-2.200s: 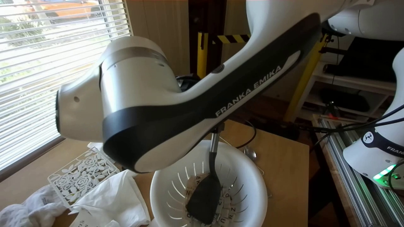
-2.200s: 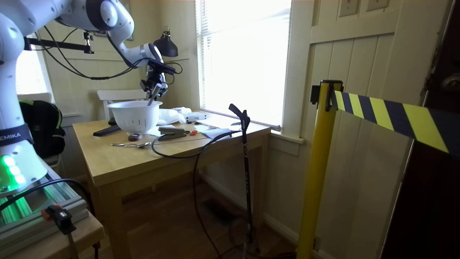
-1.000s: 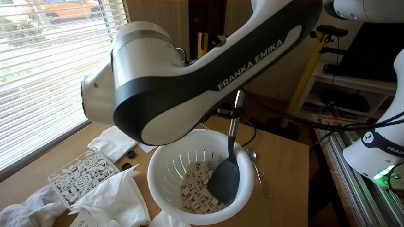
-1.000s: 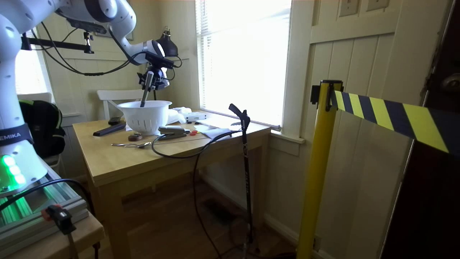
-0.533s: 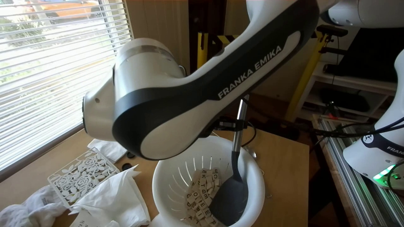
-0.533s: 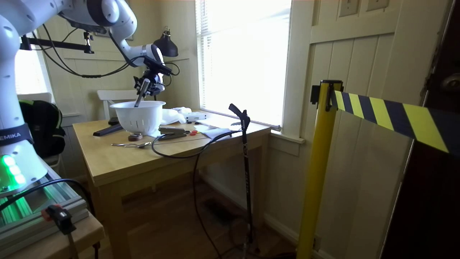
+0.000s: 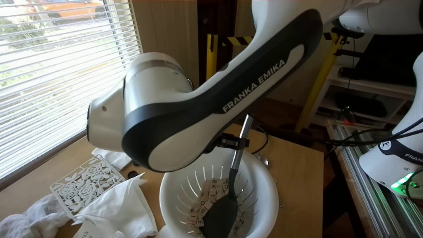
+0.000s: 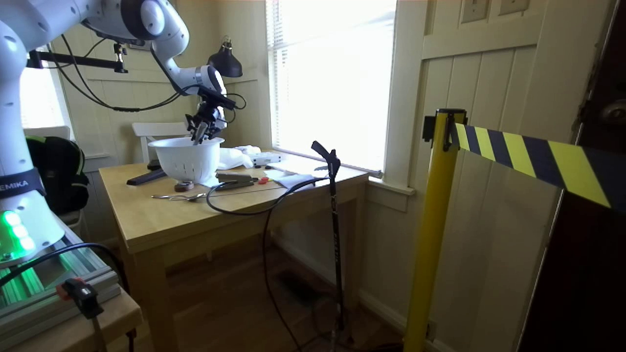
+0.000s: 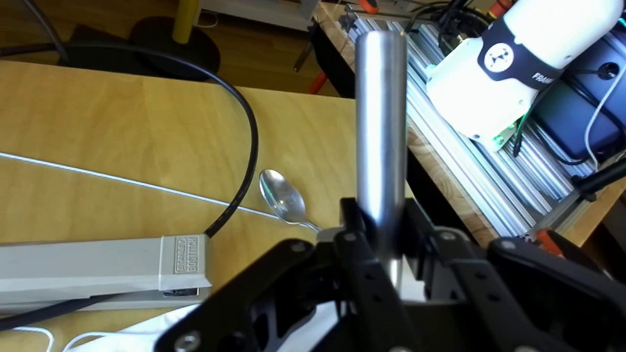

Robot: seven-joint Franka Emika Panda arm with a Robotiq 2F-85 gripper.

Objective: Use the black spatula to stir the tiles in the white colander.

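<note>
The spatula has a black blade (image 7: 219, 216) and a metal handle (image 7: 245, 127). My gripper (image 9: 379, 215) is shut on the handle, which stands up between the pads in the wrist view. It also shows at the handle in both exterior views (image 7: 239, 142) (image 8: 201, 128). The blade is tilted inside the white colander (image 7: 268, 198), pressed among the letter tiles (image 7: 203, 206) at its bottom. The blade covers part of the tiles, and its lower tip is cut off by the frame edge. The colander stands on the table in both exterior views (image 8: 188, 161).
A spoon (image 9: 283, 198), a grey stapler (image 9: 98, 271) and a black cable (image 9: 252, 137) lie beside the colander. White cloths (image 7: 122, 208) and a white lattice piece (image 7: 87, 185) lie on its window side. A dark long object (image 8: 146, 177) lies behind it.
The blade went from the colander's middle to its right side, then swept back left through the tiles. The gripper came lower over the last second. The colander shifted and came back.
</note>
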